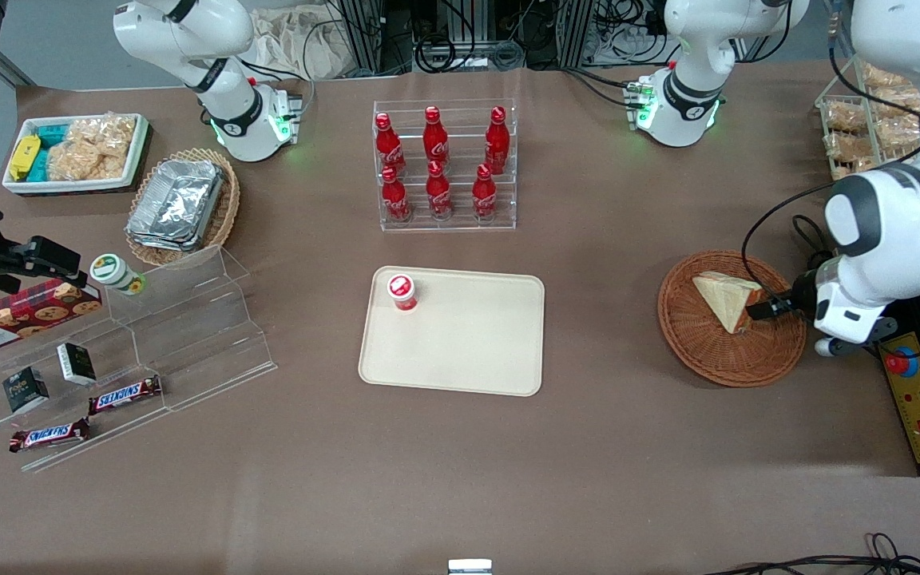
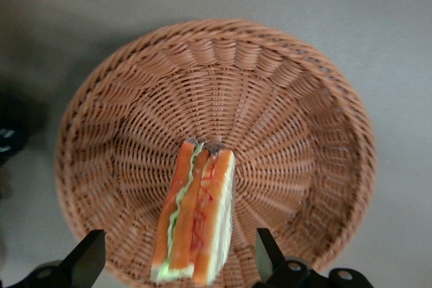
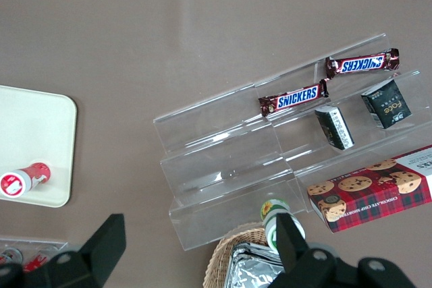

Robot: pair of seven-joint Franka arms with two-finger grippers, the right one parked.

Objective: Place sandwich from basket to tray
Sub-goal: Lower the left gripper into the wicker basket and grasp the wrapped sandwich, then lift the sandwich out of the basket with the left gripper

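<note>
Inside the round reddish-brown woven wicker basket (image 1: 731,319) near the desk's working-arm edge stands the triangular cream-bread sandwich (image 1: 723,298) on edge. Straddling its orange filling side, the left gripper (image 2: 181,261) holds its jaws open, not touching. At mid-desk lies the flat rectangular beige tray (image 1: 468,351), well apart.

The basket (image 2: 297,99) is rough reddish-brown woven wicker. The tray (image 1: 460,351) looks smooth, matt beige plastic, and the gripper (image 2: 179,261) has matt black fingers.

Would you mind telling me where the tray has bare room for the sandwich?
The tray is bare except the corner nearest the bottle rack, where a red-capped cup stands. The open hand straddles the sandwich in the basket.
</note>
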